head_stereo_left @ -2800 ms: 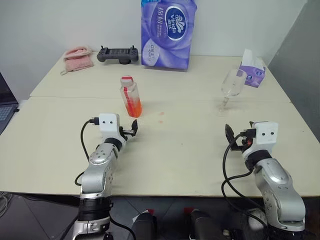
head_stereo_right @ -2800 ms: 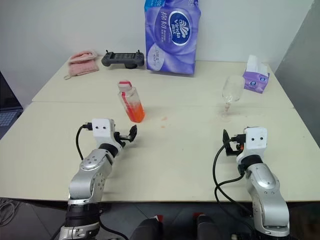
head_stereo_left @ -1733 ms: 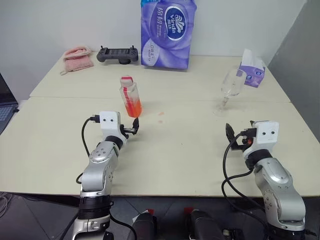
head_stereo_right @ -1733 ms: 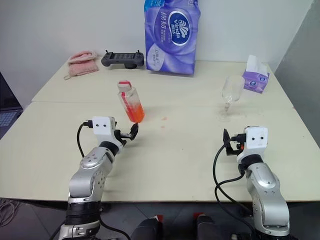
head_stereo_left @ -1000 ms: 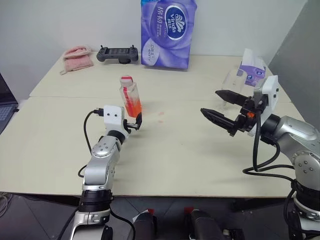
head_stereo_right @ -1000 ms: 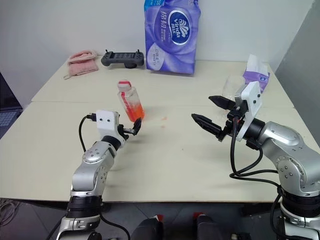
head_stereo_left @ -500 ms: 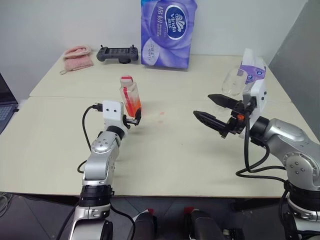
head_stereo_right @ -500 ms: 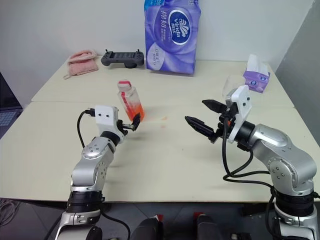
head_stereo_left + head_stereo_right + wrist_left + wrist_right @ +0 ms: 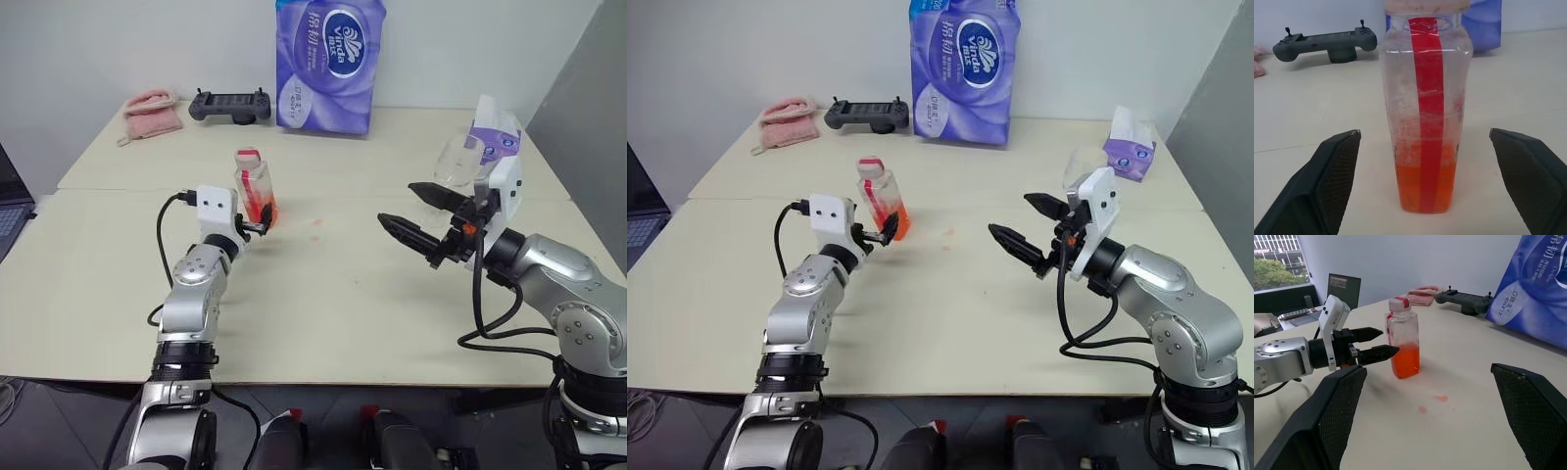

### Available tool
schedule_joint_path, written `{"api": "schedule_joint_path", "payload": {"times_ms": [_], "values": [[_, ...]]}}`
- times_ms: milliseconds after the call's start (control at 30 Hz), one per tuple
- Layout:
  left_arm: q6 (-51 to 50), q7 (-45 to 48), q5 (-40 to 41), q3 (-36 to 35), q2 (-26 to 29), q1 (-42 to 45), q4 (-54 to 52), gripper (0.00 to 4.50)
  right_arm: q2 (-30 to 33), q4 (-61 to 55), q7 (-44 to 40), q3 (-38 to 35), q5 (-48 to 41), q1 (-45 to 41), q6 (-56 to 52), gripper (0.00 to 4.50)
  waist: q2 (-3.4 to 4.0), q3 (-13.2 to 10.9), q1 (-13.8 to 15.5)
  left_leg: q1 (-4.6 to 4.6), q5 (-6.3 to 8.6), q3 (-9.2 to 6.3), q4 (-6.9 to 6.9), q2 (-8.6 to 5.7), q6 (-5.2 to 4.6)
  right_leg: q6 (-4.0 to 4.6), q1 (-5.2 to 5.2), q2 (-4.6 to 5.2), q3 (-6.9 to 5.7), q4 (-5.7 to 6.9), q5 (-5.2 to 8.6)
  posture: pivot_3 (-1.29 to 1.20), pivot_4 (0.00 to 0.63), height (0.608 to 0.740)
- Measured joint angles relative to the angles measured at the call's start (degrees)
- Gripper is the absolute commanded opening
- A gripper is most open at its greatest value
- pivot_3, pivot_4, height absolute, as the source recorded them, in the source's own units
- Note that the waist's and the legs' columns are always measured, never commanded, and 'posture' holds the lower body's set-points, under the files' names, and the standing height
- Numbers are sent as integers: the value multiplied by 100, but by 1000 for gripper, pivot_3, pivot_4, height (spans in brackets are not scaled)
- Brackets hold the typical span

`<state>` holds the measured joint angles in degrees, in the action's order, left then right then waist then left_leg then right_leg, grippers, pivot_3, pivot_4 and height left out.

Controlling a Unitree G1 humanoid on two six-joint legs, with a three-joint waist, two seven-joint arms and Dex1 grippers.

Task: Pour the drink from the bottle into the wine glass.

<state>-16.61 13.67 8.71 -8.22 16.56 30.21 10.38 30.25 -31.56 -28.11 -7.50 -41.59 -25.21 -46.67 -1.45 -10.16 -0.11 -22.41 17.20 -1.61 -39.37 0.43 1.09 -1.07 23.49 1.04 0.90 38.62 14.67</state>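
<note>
Bottle (image 9: 1426,117) framed by spread left gripper (image 9: 261,226) fingers
Apparently untouched; right gripper (image 9: 416,211) gapes wide, well apart.

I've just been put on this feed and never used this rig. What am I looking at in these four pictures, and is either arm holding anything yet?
It is a two-armed robot at a pale table. The two wide pictures come from its head, looking down over both arms. The other two come from cameras on each wrist, looking out between that arm's black fingers.

The left gripper has its jaws open, level with the bottle, which stands upright with orange drink in its bottom part and its cap on. The left wrist view shows the bottle between the fingers, not gripped. The right gripper hangs open above the table, pointing toward the bottle. Behind it stands the wine glass, untouched.

At the back lie a pink cloth, a black game controller, a purple tissue pack and a small tissue box. Nothing is held.
</note>
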Motion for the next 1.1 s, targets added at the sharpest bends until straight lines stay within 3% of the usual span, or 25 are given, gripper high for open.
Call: {"api": "schedule_joint_path", "payload": {"times_ms": [400,1000,1100], "values": [[639,256,25,-103,65,1242,1615,4500,-3,-100,128,32,-2,15,2,4467,-2,-1,-4,-3,0,1,1,-1,0,0,4,-1,-1,0,0,0,150,740],[1248,575,10,-110,141,1588,2468,4500,8,-209,281,28,-3,148,9,4467,-3,-2,-5,-5,-1,1,2,-1,0,0,6,0,-2,0,0,0,150,740],[1248,593,12,-110,143,1591,2537,3895,8,-209,284,28,-3,148,11,4500,-3,-2,-5,-5,-1,1,2,-1,0,0,6,0,-2,0,0,0,150,740]]}}
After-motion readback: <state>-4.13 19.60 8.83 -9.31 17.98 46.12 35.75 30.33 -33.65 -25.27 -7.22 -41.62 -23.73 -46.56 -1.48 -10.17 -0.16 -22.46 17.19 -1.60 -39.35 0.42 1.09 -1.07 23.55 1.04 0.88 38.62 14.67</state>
